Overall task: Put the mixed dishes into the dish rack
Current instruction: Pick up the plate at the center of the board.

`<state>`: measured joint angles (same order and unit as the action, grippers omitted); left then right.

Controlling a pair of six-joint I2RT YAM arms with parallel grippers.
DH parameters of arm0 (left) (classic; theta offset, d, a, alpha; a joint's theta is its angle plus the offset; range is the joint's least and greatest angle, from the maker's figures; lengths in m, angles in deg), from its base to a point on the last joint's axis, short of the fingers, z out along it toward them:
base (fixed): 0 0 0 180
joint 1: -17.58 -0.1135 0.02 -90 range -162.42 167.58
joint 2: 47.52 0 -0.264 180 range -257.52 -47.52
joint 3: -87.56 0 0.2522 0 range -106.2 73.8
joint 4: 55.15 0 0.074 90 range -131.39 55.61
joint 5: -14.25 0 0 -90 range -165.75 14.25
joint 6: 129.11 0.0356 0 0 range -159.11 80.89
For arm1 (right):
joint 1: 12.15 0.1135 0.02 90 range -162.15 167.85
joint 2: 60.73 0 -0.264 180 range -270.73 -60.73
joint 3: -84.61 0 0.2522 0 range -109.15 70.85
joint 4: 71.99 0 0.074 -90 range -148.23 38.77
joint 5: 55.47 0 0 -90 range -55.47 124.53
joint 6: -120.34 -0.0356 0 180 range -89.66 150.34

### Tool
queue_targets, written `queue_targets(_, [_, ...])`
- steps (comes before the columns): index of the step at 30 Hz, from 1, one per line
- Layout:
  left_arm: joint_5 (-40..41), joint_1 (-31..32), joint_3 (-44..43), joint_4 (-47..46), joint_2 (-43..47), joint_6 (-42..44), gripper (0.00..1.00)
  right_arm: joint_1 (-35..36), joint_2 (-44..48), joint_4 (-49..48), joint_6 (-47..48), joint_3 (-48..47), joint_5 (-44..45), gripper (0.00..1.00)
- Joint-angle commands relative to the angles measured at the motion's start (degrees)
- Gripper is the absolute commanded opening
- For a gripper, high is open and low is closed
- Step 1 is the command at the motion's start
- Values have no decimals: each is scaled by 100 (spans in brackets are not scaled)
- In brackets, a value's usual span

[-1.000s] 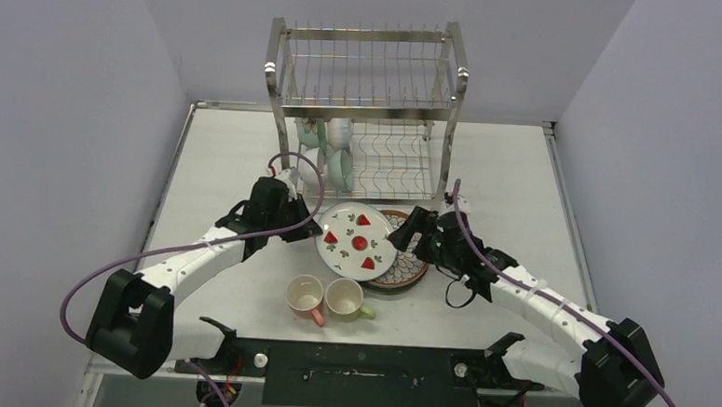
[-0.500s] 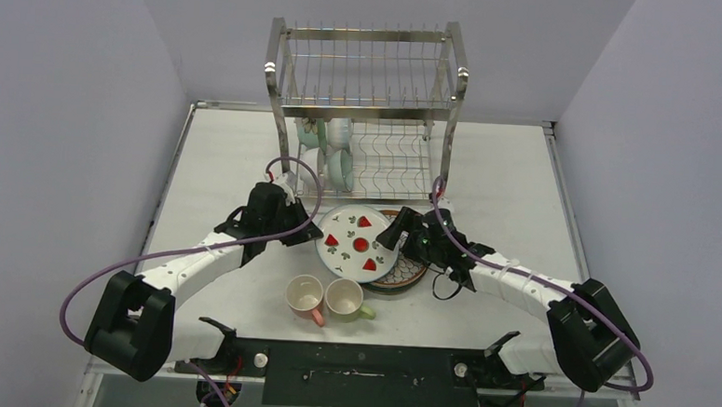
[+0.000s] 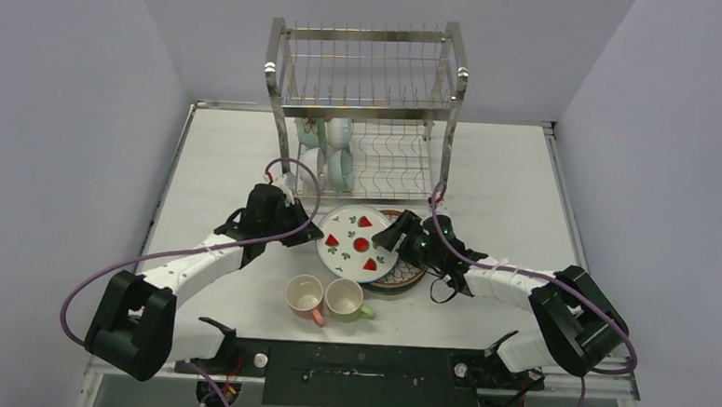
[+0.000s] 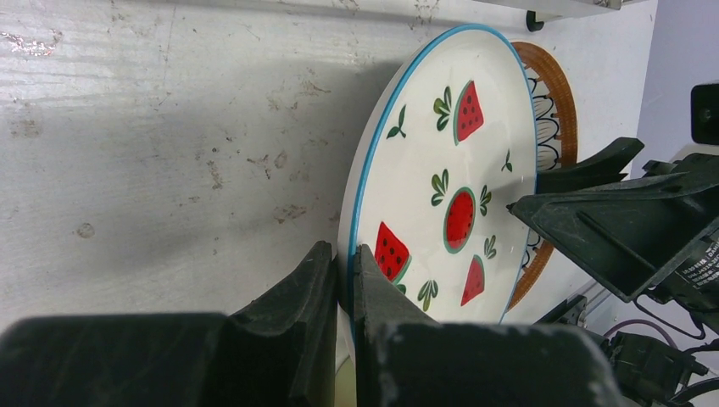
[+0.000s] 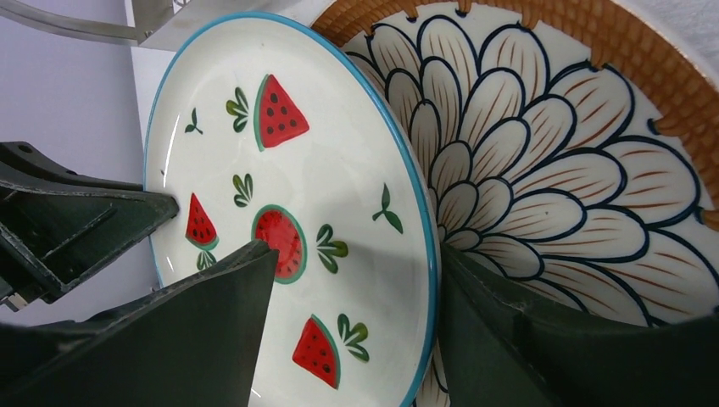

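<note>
A white plate with red fruit slices [image 3: 355,240] is tilted up off the brown-rimmed petal plate [image 3: 409,276] in the middle of the table. My left gripper [image 4: 342,254] is shut on its left rim. My right gripper [image 5: 356,263] stands open astride its right rim [image 5: 424,254], one finger over the white face, the other between the two plates. The steel dish rack [image 3: 369,73] stands at the back, with mint and white bowls [image 3: 337,151] in its lower tier. A pink mug [image 3: 304,297] and a green mug [image 3: 345,298] sit near the front.
Both arms reach in from the near edge and meet at the plates. The rack's lower wire tier [image 3: 392,163] lies just behind the plates. Grey walls close in the table on the left, right and back.
My right gripper has moved left onto the white plate's right rim, and its jaws have narrowed. The left gripper has kept its hold on the plate and barely moved.
</note>
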<state>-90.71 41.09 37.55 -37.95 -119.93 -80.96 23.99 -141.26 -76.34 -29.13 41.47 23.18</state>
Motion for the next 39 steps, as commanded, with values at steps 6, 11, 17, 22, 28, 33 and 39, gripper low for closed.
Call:
queue_targets(6, [-237, -37, 40, -563, -182, -68, 0, -57, -179, -1788, -666, 575, -333, 56])
queue_targets(11, [-322, -35, 57, -632, -234, -78, 0, -149, -216, -2687, -1009, 854, -495, 43])
queue_targets(17, [-562, -31, 57, -806, -357, -146, 0, -169, -188, -3549, -1285, 961, -635, 38])
queue_targets(22, [-739, -30, -17, -905, -427, -173, 0, -169, -30, -3908, -1401, 886, -754, 35])
queue_targets(28, [-897, -23, -64, -1052, -363, -201, 0, -169, 370, -3473, -1276, 659, -787, 36])
queue_targets(33, [-1047, 4, -110, -1197, -294, -227, 0, -161, 688, -3159, -1156, 496, -731, 38])
queue_targets(39, [-1157, 57, -127, -1375, -169, -253, 0, -113, 904, -2991, -1110, 368, -724, 35])
